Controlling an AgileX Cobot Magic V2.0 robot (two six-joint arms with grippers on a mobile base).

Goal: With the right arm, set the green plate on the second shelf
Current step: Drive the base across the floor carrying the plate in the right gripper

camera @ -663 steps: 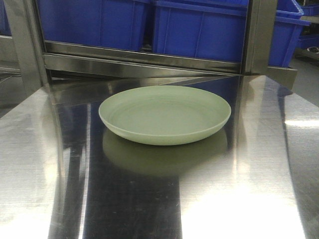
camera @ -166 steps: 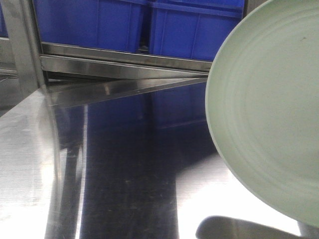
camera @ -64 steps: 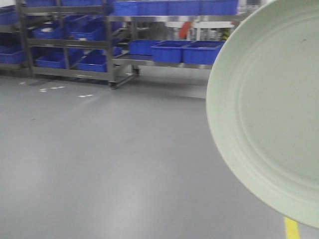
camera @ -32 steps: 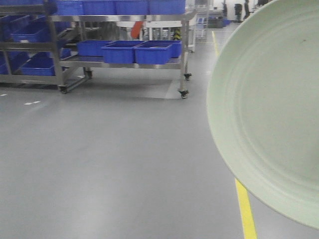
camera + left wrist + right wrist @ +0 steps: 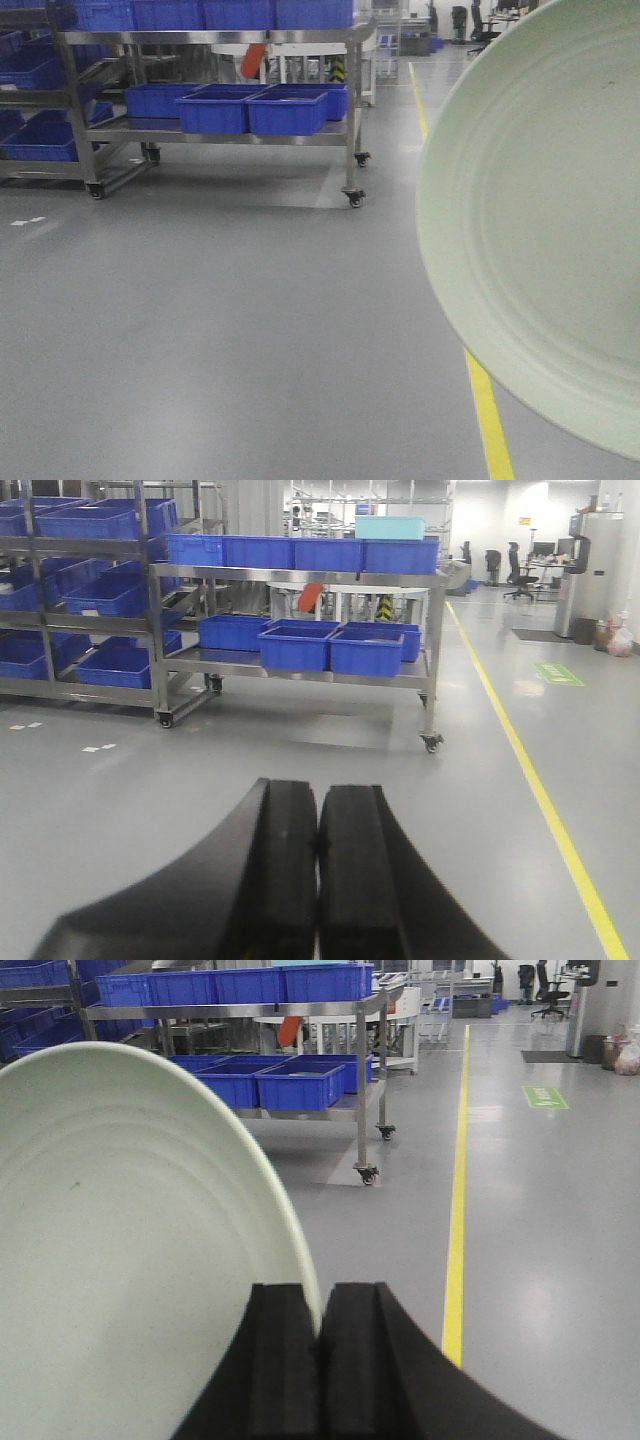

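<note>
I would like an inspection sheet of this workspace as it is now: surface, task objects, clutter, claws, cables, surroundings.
Surface: no table in view; smooth grey floor with a yellow painted line.
Job's things: round pale sage-green plate, held up on edge, resting on no surface, not on a shelf yet.
Clutter: nothing seen.
Claws: right claw shut on the plate's rim; left claw shut, empty.
Cables: nothing seen.
Surroundings: steel wheeled rack across the floor, holding blue plastic bins.
</note>
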